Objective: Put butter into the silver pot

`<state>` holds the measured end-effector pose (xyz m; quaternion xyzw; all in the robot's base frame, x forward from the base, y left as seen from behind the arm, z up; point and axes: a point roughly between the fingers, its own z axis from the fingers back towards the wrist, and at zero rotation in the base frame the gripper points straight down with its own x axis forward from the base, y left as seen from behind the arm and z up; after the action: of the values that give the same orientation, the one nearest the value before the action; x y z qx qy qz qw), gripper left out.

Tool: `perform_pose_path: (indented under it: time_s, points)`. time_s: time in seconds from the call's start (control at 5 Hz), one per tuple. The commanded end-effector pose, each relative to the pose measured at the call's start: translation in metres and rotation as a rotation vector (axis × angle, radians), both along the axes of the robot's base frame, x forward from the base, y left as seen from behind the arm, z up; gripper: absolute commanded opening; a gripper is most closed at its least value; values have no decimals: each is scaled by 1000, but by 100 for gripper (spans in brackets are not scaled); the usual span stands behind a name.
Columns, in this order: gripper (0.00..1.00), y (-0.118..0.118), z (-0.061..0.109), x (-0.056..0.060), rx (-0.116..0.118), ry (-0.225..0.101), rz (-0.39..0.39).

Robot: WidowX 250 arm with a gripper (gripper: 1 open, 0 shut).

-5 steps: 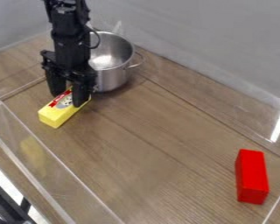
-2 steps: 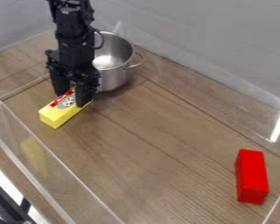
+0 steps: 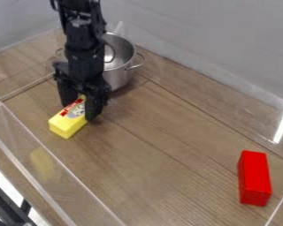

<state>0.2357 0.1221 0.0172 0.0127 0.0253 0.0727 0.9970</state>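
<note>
The butter [image 3: 70, 121] is a small yellow block with a white and red label, lying low over the wooden table at the left. My gripper [image 3: 80, 104] comes down from above, its two black fingers closed on the butter's far end. I cannot tell whether the block is clear of the table. The silver pot [image 3: 126, 62] is round and shiny and stands just behind the gripper. The arm hides its left part.
A plain red block [image 3: 254, 177] lies at the front right of the table. Clear plastic walls [image 3: 279, 124] run along the table's edges, at the back, right and front left.
The gripper has moved a little to the right and toward the front, and the butter has moved with it between the fingers.
</note>
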Motion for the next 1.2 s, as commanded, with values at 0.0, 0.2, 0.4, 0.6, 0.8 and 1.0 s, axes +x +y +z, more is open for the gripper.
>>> perform_pose_path:
  time_s: [0.0, 0.2, 0.4, 0.6, 0.8, 1.0]
  points:
    - [0, -2, 21, 1, 42, -65, 3]
    - [0, -5, 21, -8, 45, -58, 23]
    - [0, -7, 20, -16, 47, -49, 46]
    - [0, -1, 38, -10, 51, -46, 25]
    - [0, 4, 53, -5, 51, -42, 2]
    - [100, -3, 48, -2, 50, -38, -40]
